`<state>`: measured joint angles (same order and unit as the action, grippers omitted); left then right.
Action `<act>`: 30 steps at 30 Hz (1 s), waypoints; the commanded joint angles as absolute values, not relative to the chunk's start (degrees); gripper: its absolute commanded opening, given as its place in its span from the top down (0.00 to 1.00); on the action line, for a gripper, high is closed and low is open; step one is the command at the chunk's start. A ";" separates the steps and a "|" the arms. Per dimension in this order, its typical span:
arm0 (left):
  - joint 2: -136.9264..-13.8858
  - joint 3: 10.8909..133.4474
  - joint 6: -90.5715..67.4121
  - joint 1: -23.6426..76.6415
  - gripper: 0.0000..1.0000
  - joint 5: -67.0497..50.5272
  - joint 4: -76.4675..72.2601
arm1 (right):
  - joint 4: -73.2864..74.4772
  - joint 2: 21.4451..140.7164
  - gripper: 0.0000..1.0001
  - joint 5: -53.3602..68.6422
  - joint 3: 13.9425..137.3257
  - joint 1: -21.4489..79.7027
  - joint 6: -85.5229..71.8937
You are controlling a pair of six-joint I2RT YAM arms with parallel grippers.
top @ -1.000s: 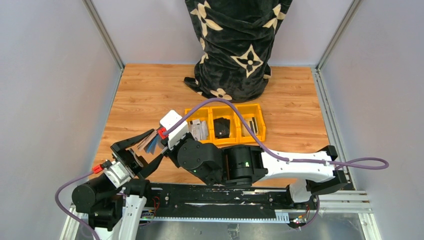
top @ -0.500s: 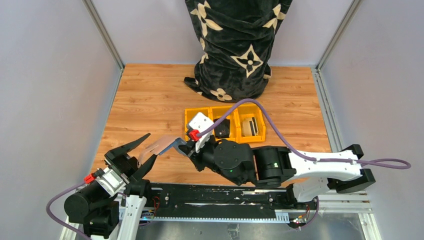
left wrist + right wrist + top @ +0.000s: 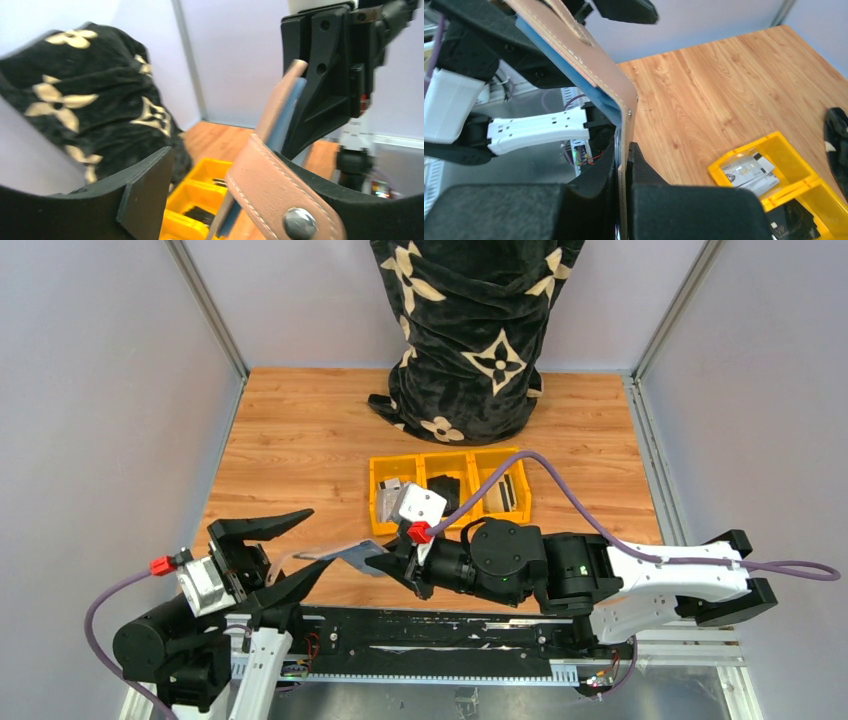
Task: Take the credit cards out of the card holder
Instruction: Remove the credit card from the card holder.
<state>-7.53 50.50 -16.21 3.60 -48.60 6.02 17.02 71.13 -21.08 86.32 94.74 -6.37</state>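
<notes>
Two black fingers of the left hand [image 3: 317, 538] are seen spread wide above the near left corner of the wooden counter [image 3: 300, 430]. Between them the flat taupe-brown leather card holder [image 3: 350, 552] is held off the counter, and its blue-grey inner side is shown at its edge. The holder is pinched by the pressed-together right hand [image 3: 388, 562]. Silvery cards [image 3: 744, 172] are seen in the yellow three-compartment plastic tray [image 3: 450, 454] mid-counter.
</notes>
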 commanded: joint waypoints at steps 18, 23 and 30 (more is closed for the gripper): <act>-16.25 54.97 -49.10 5.01 0.61 -61.22 -3.83 | 7.46 63.03 1.00 -1.79 77.83 92.18 -0.45; -16.38 55.31 -51.10 5.01 0.67 -58.69 -0.30 | 7.03 64.36 1.00 -0.92 79.00 91.19 -0.26; -16.99 56.42 -53.40 5.01 0.51 -57.47 2.20 | 7.30 65.46 1.00 2.99 80.33 88.96 -0.26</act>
